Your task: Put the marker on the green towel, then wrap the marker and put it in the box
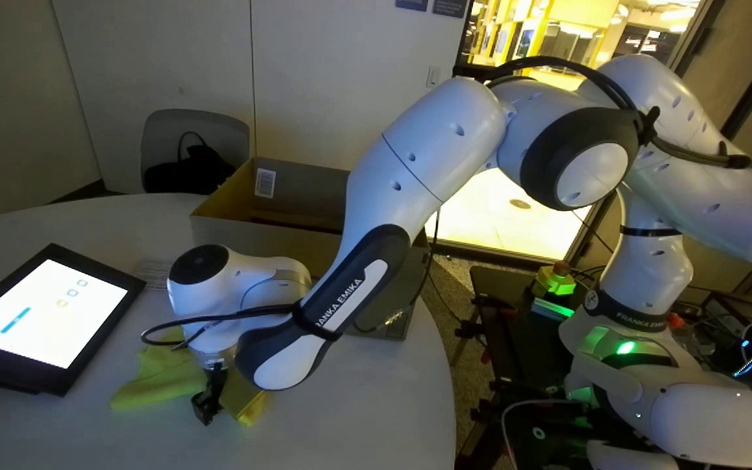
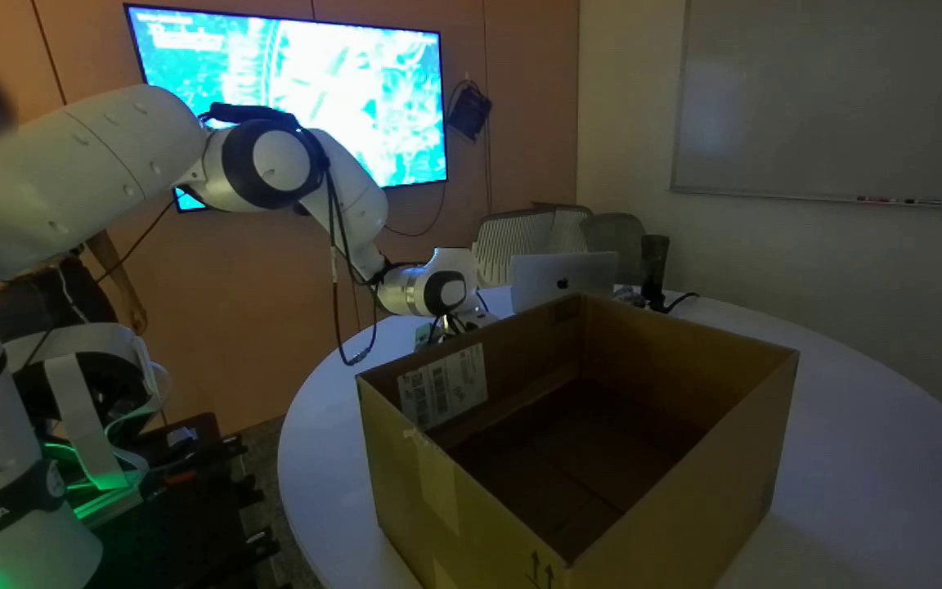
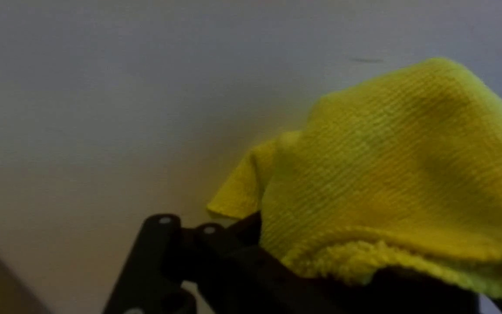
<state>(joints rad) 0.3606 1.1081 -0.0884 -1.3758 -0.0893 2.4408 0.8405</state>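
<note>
Wrapping looks under way, the green towel (image 3: 390, 174) partly over the fingers (image 1: 206, 407), whose opening and hold I cannot tell; marker unseen, the box (image 2: 684, 458) apart from them awaits

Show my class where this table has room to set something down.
In an exterior view, the table is bare between the box and the table's right edge. Another patch lies between the green towel, box and table edge. Crowded: around the towel, under the arm, near the black tablet.
</note>
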